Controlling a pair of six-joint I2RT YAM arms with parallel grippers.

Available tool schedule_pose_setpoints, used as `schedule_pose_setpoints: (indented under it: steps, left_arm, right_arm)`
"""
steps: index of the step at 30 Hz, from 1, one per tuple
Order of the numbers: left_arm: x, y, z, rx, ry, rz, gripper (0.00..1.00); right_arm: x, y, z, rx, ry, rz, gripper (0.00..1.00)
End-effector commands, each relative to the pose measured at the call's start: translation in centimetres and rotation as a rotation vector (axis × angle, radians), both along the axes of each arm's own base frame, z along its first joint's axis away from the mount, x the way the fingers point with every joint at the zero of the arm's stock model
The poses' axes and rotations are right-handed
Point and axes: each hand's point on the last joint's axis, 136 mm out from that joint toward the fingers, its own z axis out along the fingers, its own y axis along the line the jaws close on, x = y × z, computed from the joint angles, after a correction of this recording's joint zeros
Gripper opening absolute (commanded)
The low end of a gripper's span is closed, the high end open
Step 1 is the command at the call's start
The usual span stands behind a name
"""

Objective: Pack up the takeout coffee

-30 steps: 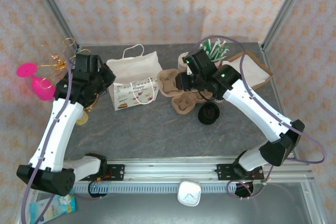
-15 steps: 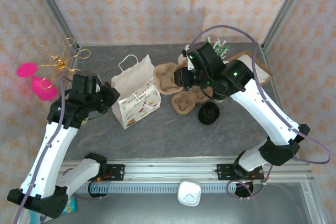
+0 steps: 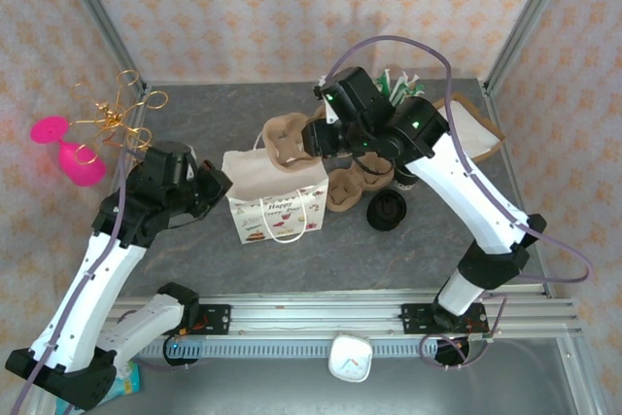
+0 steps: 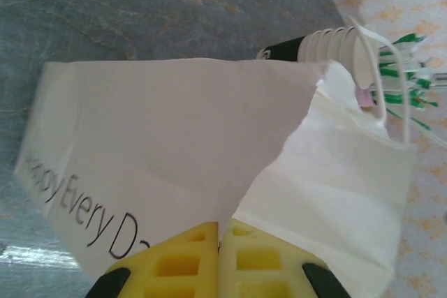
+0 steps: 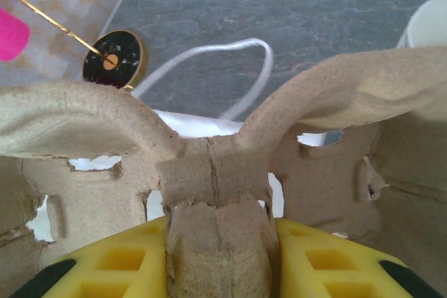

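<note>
Underneath it all, a grey stone-look counter (image 3: 292, 259). From the near edge, two white-and-black arms, reaching in toward the middle. At mid-counter, a white paper bag (image 3: 277, 203), upright, mouth open, printed face toward the near side, a cord handle hanging on that face. At the far right, a brown box (image 3: 478, 131), flat, partly behind the right arm. Over the bag's far rim, a cardboard tray (image 3: 282, 141), clear of the counter and tilted, grasped by its raised middle ridge in the right pincer (image 3: 311, 138). From the right wrist, yellow fingers (image 5: 105, 259) pressed on either side of that ridge, with the white of the bag visible through the tray's cut-outs. Just right of the bag, a second tray (image 3: 345, 187), lying on the counter. Off to the far left, a pink glass (image 3: 66, 151) beside a tangle of gold wire (image 3: 117, 104). At the bag's left end, the left pincer (image 3: 216, 185), clenched on the paper. From the left wrist, its yellow fingers (image 4: 188, 259) shut tight together, the bag's edge pinched between. Near-right of the second tray, a round black lid (image 3: 388, 210), flat on the counter. Right of that tray, a cup (image 3: 404, 178), half hidden by the arm. At the far edge, green-and-white straws (image 3: 400, 90), bunched upright.
</note>
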Motion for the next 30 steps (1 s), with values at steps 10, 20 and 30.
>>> schedule_pose_setpoints:
  steps: [10,20,30]
  left_arm:
    - [0.0,2.4,0.0,0.195,-0.053,-0.017,0.33]
    - [1.6,1.7,0.7,0.212,-0.156,-0.071,0.33]
    - [1.4,0.8,0.4,0.192,-0.179,-0.129,0.20]
  right_arm:
    - [-2.6,5.6,-0.3,0.021,0.053,0.045,0.34]
    - [-2.6,7.9,-2.2,0.012,0.092,0.002,0.32]
    - [-1.7,7.0,-4.9,-0.063,0.131,-0.117,0.30]
